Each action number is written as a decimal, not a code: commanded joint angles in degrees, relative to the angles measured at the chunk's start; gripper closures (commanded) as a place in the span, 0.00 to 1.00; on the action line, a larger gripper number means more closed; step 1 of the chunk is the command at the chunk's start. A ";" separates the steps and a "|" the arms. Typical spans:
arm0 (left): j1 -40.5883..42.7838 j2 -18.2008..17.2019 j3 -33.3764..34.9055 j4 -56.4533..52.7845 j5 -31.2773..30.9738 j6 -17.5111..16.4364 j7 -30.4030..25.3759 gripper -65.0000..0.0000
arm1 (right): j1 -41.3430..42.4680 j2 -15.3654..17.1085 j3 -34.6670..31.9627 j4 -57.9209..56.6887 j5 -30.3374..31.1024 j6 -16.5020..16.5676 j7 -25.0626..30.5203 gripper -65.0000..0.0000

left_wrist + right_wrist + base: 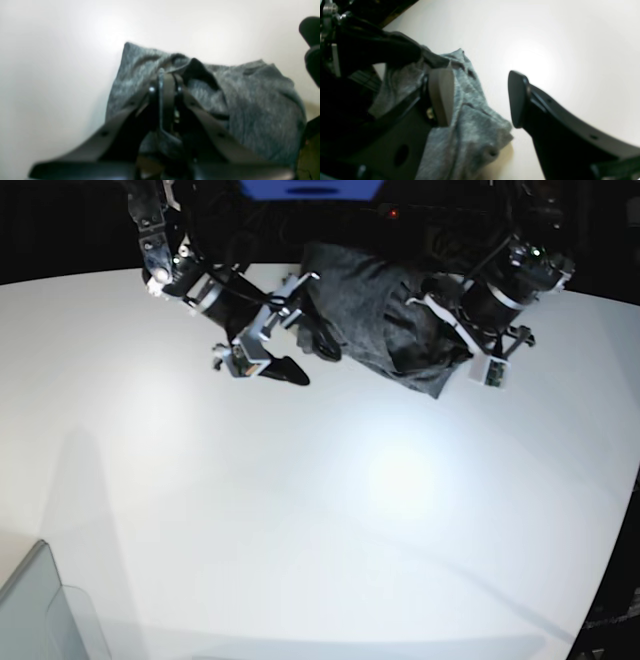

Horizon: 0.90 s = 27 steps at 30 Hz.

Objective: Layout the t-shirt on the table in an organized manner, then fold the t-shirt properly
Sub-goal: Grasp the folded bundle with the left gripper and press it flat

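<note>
- We see the dark heather-grey t-shirt (385, 320) bunched in a heap at the table's (300, 510) far edge, toward twelve o'clock in the base view.
- The left gripper (167, 82) has its jaws pressed together; a fold of the shirt seems pinched between them, though the blur leaves us unsure.
- The right gripper (480, 97) stands spread wide, one finger against the shirt's nine o'clock side, holding nothing.
</note>
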 commanded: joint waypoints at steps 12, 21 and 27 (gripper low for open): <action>-6.25 0.98 -0.59 1.56 -0.71 0.11 -1.37 1.00 | 0.20 0.13 4.68 1.15 0.93 0.56 1.58 0.46; -10.21 0.81 -5.34 -2.05 -0.19 -0.33 -1.37 1.00 | -0.15 0.13 4.68 1.15 0.84 0.56 1.58 0.46; -13.11 0.54 -5.43 -11.10 -0.10 -0.33 -1.37 1.00 | -0.24 0.13 4.68 1.15 0.84 0.56 1.49 0.47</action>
